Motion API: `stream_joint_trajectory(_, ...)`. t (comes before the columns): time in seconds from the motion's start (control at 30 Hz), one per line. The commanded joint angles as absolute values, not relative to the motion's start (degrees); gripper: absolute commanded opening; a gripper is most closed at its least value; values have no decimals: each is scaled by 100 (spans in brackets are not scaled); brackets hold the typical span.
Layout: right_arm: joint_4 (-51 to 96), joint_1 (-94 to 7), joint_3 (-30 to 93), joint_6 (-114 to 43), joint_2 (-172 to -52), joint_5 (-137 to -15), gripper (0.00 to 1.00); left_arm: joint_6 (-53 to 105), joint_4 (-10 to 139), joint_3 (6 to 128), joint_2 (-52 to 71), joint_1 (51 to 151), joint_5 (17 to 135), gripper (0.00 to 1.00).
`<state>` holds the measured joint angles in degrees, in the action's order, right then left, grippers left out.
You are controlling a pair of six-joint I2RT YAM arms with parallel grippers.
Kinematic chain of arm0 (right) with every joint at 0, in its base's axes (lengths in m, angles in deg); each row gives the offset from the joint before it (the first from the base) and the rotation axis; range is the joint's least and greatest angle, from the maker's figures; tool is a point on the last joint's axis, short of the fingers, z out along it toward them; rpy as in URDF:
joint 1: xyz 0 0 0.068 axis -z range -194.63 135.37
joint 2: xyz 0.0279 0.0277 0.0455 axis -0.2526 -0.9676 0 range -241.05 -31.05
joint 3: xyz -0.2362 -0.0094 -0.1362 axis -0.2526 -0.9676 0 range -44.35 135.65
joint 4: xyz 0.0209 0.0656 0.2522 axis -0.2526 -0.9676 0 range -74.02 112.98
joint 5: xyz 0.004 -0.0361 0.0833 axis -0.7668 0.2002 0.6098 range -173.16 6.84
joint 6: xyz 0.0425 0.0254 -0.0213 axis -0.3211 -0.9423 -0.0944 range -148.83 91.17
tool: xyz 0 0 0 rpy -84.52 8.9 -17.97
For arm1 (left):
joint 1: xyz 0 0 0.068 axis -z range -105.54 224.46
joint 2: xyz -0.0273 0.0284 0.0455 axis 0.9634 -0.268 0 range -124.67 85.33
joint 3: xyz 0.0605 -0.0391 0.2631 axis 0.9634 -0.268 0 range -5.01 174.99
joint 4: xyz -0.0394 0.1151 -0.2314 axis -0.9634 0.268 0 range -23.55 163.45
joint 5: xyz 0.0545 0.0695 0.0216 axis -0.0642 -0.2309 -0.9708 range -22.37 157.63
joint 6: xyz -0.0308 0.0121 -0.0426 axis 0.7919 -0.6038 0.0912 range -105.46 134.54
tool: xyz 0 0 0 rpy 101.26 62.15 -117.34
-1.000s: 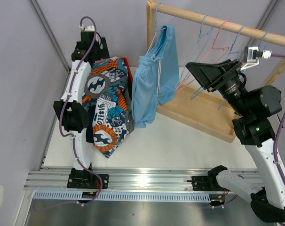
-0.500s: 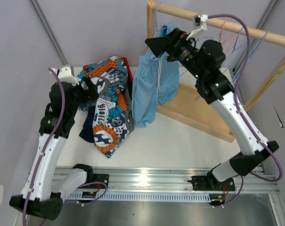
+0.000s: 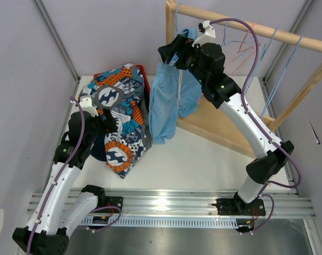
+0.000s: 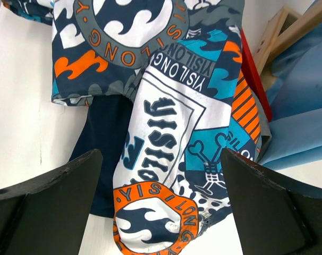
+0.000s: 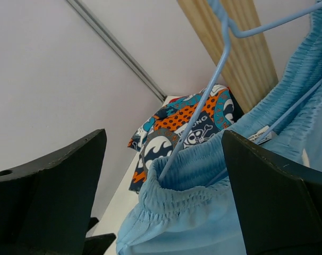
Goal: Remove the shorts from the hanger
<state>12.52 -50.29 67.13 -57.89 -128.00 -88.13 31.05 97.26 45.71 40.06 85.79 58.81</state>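
Right hand [image 3: 170,53] spread wide at upper centre, framing the waistband of the light blue fabric shorts [image 3: 169,101] on the thin blue wire hanger [image 5: 203,101]; I judge it set to pull them off. Left hand [image 4: 161,154] is empty, fingers apart.

The hanging shorts [image 3: 169,98] are plain light blue, on a light blue wire hanger [image 5: 193,112]. The heaped pair [image 3: 121,114] is patterned in orange, turquoise, navy, grey and white, with flame roundels, skulls, black dots and lettering. Navy shorts [image 4: 105,154] lie beneath it. The rack [image 3: 214,133] is pale wood, the table [image 3: 203,159] white
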Motion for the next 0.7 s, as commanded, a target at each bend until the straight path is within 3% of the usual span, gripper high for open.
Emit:
stream_joint_trajectory(0.0, 1647, -5058, 7008, -5704, -12948, -9072, 95, 3132, 9449, 4649, 4113, 8606, 5927, 99)
stream_joint_trajectory(0.2, 1744, -5067, 7393, -5898, -13449, -8966, 85, 3141, 9467, 4649, 4139, 8615, 5919, 99)
stream_joint_trajectory(0.3, 1648, -5067, 7640, -5950, -13634, -8940, 55, 3132, 9458, 4632, 4183, 8606, 5919, 99)
stream_joint_trajectory(0.33, 1604, -5067, 7754, -5968, -13687, -8940, 34, 3132, 9458, 4640, 4183, 8606, 5901, 99)
stream_joint_trajectory(0.43, 1604, -5075, 7747, -6012, -13600, -8992, 4, 3132, 9467, 4632, 4183, 8615, 5875, 99)
stream_joint_trajectory(0.47, 1604, -5075, 7720, -6021, -13547, -9053, 0, 3124, 9475, 4632, 4192, 8615, 5884, 99)
stream_joint_trajectory(0.67, 1674, -5093, 7457, -5995, -12968, -9063, 0, 3045, 9292, 4606, 4385, 8667, 6147, 99)
